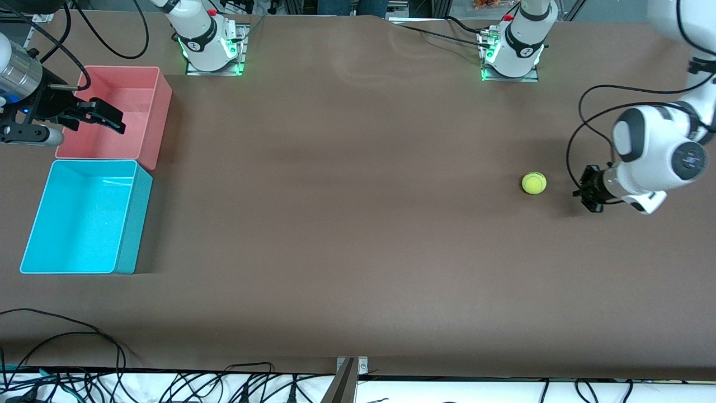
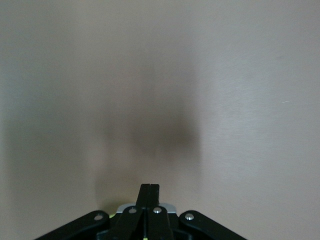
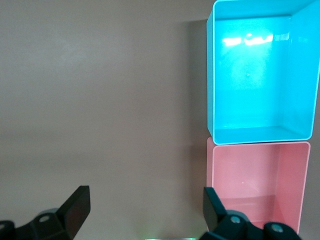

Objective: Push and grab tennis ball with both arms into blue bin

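The tennis ball [image 1: 533, 183] rests on the brown table toward the left arm's end. My left gripper [image 1: 583, 189] is shut and empty, low at the table beside the ball on the side of the left arm's end, with a small gap between them. In the left wrist view its closed fingertips [image 2: 150, 190] point at bare table and the ball is hidden. The blue bin [image 1: 134, 224] stands empty at the right arm's end; it also shows in the right wrist view [image 3: 300, 75]. My right gripper [image 1: 109, 118] is open and empty over the pink bin [image 1: 159, 112], its fingers [image 3: 76, 206] spread wide.
The pink bin [image 3: 292, 185] is empty and touches the blue bin on the side farther from the front camera. The arm bases [image 1: 210, 47] stand along the table's back edge. Loose cables [image 1: 84, 341] lie along the edge nearest the front camera.
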Tool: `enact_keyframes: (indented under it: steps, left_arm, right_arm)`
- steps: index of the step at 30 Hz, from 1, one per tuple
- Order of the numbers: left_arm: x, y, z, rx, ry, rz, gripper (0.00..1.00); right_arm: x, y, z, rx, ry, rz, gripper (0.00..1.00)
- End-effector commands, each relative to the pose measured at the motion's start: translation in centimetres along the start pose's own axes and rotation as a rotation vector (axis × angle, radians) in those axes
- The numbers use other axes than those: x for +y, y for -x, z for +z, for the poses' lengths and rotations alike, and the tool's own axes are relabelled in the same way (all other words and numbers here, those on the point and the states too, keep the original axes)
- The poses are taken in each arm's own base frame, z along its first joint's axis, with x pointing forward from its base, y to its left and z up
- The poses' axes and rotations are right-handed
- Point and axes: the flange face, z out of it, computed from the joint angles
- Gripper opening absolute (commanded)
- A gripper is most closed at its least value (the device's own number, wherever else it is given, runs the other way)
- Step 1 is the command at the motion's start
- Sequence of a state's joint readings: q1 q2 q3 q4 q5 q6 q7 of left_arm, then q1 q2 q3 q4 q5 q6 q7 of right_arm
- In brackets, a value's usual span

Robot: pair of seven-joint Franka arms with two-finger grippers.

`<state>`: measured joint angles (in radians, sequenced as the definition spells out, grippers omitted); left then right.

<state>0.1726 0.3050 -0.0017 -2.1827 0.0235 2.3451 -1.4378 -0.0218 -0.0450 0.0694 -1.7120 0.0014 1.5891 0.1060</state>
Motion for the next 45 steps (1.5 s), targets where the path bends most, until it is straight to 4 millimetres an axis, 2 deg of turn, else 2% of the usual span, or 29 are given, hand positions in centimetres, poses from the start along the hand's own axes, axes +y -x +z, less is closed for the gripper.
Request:
enact_keyframes:
  steps: [1, 9, 19, 25, 31, 33, 36, 38, 42, 45]
  left_arm:
    - [-2.9, 0.9, 1.2, -0.01, 0.054, -0.018, 0.0]
    - [-4.0, 1.1, 2.9, -0.005, 0.066, -0.013, 0.0]
    - [-4.3, 0.6, 3.6, 0.017, 0.055, 0.021, 0.0]
    - [-5.4, -4.5, 4.0, 0.107, 0.032, 0.063, 0.0]
    - [-5.9, -8.0, 4.0, 0.168, 0.048, 0.091, 0.0]
    - [-5.9, -8.4, 4.1, 0.18, 0.056, 0.101, 0.0]
    - [-5.8, -7.4, 4.8, 0.174, 0.046, 0.109, 0.0]
    - [-5.6, -5.6, 5.8, 0.161, 0.033, 0.129, 0.0]
    - [-5.2, 0.0, 7.2, 0.129, 0.026, 0.088, 0.0]
    - [-5.3, 5.5, 7.3, 0.107, 0.033, 0.039, 0.0]
  right_arm:
    - [-0.1, -0.2, -0.6, 0.002, 0.002, -0.006, 1.0]
    - [-0.1, -0.2, -0.6, 0.002, 0.002, -0.006, 1.0]
    - [-0.1, -0.2, -0.6, 0.0, 0.002, -0.006, 1.0]
    - [-0.1, -0.2, -0.6, 0.001, 0.002, -0.006, 1.0]
    - [-0.1, -0.2, -0.6, -0.002, 0.003, -0.005, 1.0]
    - [-0.1, -0.2, -0.6, -0.002, 0.003, -0.005, 1.0]
    - [-0.1, -0.2, -0.6, -0.002, 0.003, -0.006, 1.0]
    - [-0.1, -0.2, -0.6, -0.002, 0.003, -0.005, 1.0]
    - [-0.2, -0.2, -0.6, 0.001, 0.001, -0.006, 1.0]
    - [-0.1, -0.2, -0.6, 0.002, 0.002, -0.006, 1.0]
